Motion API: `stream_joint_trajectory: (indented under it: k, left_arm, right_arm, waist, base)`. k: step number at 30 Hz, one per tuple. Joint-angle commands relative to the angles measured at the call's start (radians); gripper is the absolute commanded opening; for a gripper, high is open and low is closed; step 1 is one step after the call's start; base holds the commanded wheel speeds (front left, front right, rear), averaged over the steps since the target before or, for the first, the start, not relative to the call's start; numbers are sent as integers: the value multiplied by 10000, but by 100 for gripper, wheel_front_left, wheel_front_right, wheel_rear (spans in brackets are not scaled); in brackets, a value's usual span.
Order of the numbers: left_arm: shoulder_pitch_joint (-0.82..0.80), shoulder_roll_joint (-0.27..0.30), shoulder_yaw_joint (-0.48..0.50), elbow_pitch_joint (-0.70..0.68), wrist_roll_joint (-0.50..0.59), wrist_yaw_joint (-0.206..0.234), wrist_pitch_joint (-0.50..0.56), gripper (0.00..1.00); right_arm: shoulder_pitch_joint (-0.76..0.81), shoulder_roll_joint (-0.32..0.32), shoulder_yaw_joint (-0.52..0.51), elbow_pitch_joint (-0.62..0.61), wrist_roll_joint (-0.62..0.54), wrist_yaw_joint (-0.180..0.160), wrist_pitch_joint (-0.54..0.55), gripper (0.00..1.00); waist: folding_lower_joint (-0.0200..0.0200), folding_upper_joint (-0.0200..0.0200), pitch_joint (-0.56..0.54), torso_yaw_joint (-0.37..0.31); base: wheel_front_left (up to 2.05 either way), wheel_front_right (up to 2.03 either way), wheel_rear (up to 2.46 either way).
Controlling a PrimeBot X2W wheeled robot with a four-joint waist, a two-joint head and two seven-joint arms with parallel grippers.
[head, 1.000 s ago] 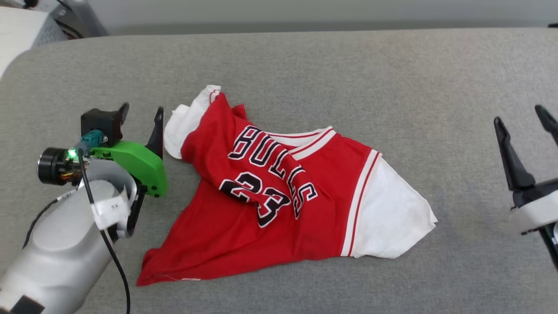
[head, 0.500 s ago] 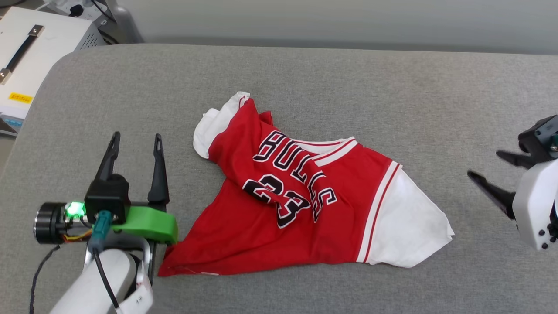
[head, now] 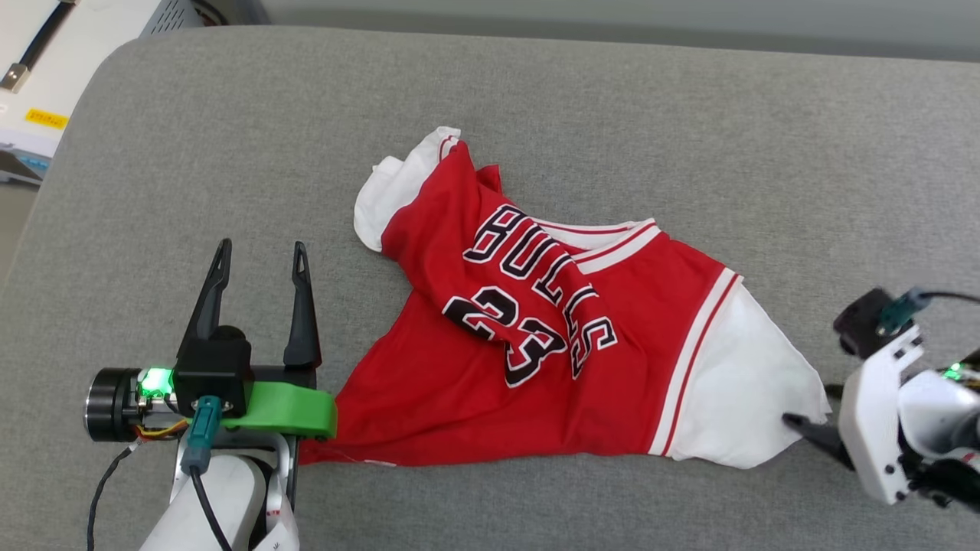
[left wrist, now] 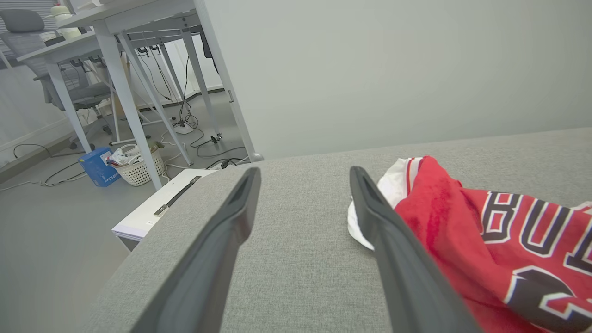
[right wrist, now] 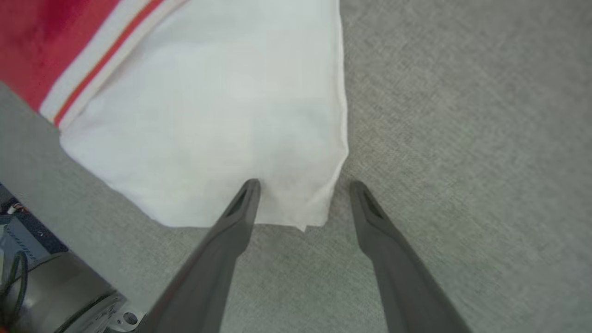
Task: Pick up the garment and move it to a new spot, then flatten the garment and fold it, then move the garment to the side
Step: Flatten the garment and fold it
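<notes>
The garment (head: 490,398), a red jersey with white sleeves and black-and-white lettering, lies crumpled on the grey padded surface (head: 612,99). Its upper left part is folded over the chest. My left gripper (head: 260,249) stands open just left of the garment's lower left corner, fingers pointing up the view and nothing between them. In the left wrist view the left gripper (left wrist: 305,171) has the garment (left wrist: 485,240) beside its right finger. My right gripper (right wrist: 304,184) is open and straddles the bottom corner of the white sleeve (right wrist: 222,115). One of its fingers (head: 808,430) touches that sleeve's tip.
A white box (head: 38,76) with a dark handle stands off the surface's rounded far left corner. Beyond that edge the left wrist view shows desk legs (left wrist: 129,111), a wicker basket (left wrist: 136,164), a blue box (left wrist: 97,166) and floor cables. A grey wall runs behind.
The head camera has shifted. My left gripper has drawn back from the left sleeve toward the lower hem, fingers now pointing up. My right gripper has swung down onto the right sleeve's corner. The garment lies unchanged.
</notes>
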State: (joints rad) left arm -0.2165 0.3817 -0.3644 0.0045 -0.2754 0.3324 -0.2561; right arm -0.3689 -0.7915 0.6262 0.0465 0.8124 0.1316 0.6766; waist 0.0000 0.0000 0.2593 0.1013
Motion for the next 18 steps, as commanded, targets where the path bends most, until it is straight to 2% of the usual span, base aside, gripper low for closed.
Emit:
stream_joint_trajectory:
  k: [1,5,6,7,8,14,18]
  left_arm:
    - [153,-117,154,44,175,-126,-56,100]
    - [210,-343,462,112,417,-322,-56,100]
    - [249,-401,543,139,477,-375,-56,100]
    - [280,-449,610,158,522,-414,-56,100]
    - [328,-504,678,187,578,-471,-56,100]
    - [546,-758,972,323,835,-765,-57,100]
    - [614,-909,1099,328,975,-958,-57,100]
  right_arm:
    - [175,161,307,311,-26,-9,-177,100]
    - [286,394,997,819,115,-9,-576,100]
    - [256,412,1110,865,164,-9,-791,94]
    - [196,398,1154,890,163,-9,-996,49]
    - [113,342,1171,893,147,-9,-1249,0]
    - [-214,-301,404,601,346,-9,-2356,0]
    - [-363,-1025,-541,443,452,-9,-2437,0]
  waist:
    - [0,0,137,98]
    - [0,0,133,75]
    - [0,0,114,43]
    - [0,0,74,9]
    - [0,0,22,-27]
    - [0,0,-347,-176]
    - [0,0,-434,-196]
  base:
    - [0,0,0]
    - [0,0,0]
    - [0,0,0]
    - [0,0,0]
    - [0,0,0]
    - [0,0,0]
    - [0,0,0]
